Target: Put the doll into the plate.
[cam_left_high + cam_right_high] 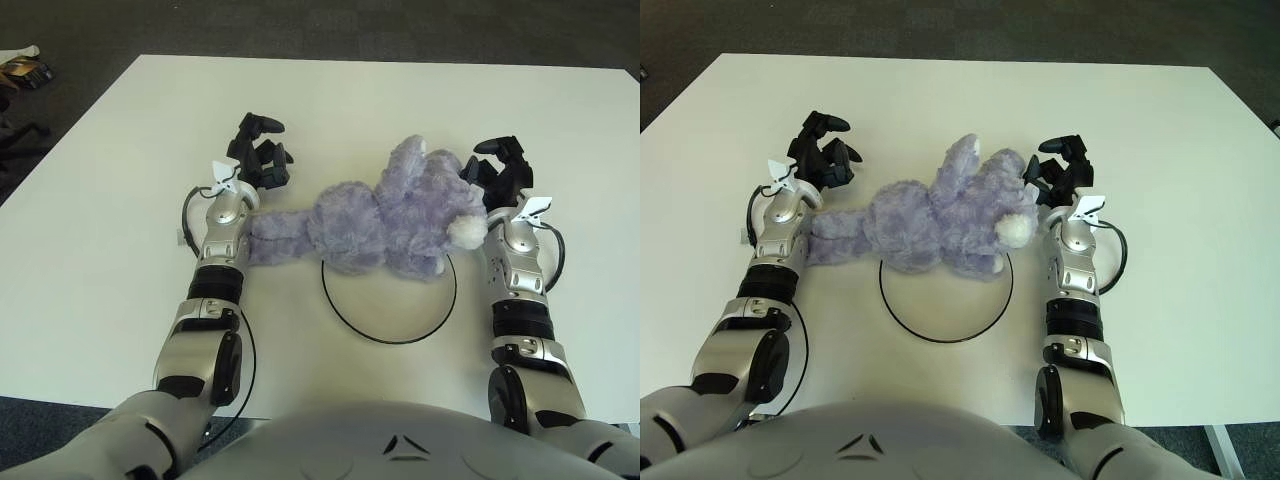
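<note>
The purple plush doll [385, 222] is lying soft and floppy, half across the plate [389, 340]; left hand [258, 158] and right hand [497, 170] are flanking it with fingers curled, best gripping its torso

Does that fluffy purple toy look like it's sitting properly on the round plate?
Not quite. The fluffy purple plush doll lies sprawled across the far rim of the white black-rimmed plate, its legs trailing off toward the left hand. The right hand shows beside its head.

Both arms are reaching forward, forearms roughly parallel; the left hand [257, 160] is hanging with fingers [262, 124] loosely curled; the right hand [497, 170] is mirroring it, fingers curled, holding nothing.
</note>
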Robot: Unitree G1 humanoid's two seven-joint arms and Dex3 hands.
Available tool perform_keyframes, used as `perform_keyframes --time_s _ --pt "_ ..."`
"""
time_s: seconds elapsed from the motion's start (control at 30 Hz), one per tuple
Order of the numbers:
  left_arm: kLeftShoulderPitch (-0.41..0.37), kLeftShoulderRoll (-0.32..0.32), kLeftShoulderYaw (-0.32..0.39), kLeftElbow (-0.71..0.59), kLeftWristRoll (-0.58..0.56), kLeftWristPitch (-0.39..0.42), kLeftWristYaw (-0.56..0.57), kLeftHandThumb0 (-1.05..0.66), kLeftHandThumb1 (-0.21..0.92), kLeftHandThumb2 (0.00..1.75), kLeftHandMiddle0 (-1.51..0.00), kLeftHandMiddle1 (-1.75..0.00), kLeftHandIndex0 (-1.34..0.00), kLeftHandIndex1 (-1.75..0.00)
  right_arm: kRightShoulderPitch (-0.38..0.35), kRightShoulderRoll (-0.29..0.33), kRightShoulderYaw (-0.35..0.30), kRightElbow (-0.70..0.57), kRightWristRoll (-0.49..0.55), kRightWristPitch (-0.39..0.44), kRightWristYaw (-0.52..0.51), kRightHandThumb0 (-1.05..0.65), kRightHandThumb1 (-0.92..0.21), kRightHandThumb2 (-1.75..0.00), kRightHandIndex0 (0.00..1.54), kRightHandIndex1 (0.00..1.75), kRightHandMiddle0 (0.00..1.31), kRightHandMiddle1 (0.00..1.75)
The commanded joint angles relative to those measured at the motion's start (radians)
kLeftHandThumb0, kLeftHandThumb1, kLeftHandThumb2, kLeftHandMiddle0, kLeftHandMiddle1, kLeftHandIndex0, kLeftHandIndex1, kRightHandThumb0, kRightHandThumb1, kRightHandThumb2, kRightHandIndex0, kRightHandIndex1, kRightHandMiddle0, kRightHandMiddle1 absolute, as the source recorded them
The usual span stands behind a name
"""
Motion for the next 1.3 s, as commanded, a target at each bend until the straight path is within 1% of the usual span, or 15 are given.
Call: perform_keyframes --time_s 0.0,0.3,0.53,0.83,1.27 --pt "0.059 -0.013 -0.007 -0.036 0.001 0.011 0.013 -0.01 0.30 1.33 -0.66 -1.72 -0.38 -1.72 0.033 0.016 0.002 -0.032 -0.003 -0.013 -0.017 -0.01 -0.28 -1.34 0.72 1.64 0.38 1.75" --pt "0.103 -0.023 -0.012 -0.061 0.007 -0.010 0.020 -0.01 0.32 1.32 -0.63 -1.74 -0.37 -1.73 0.083 0.032 0.016 -0.070 -0.021 -0.017 -0.038 -0.01 -0.26 -1.36 0.73 1.64 0.39 1.75" --pt "0.149 -0.027 -0.021 -0.099 0.001 -0.026 0.004 -0.01 0.32 1.32 -0.63 -1.75 -0.36 -1.72 0.127 0.048 0.020 -0.108 -0.015 -0.011 -0.043 -0.01 -0.25 -1.38 0.73 1.65 0.40 1.75" --pt "0.182 -0.029 -0.038 -0.136 0.006 -0.040 0.002 -0.01 0.32 1.31 -0.64 -1.75 -0.38 -1.70 0.152 0.049 0.023 -0.135 -0.033 0.024 -0.060 -0.02 -0.21 -1.44 0.74 1.69 0.43 1.75" --pt "0.196 -0.038 -0.042 -0.153 0.008 -0.041 0.021 -0.01 0.33 1.31 -0.62 -1.75 -0.36 -1.73 0.183 0.051 0.029 -0.185 -0.023 0.087 -0.066 -0.02 -0.21 -1.44 0.75 1.69 0.43 1.75"
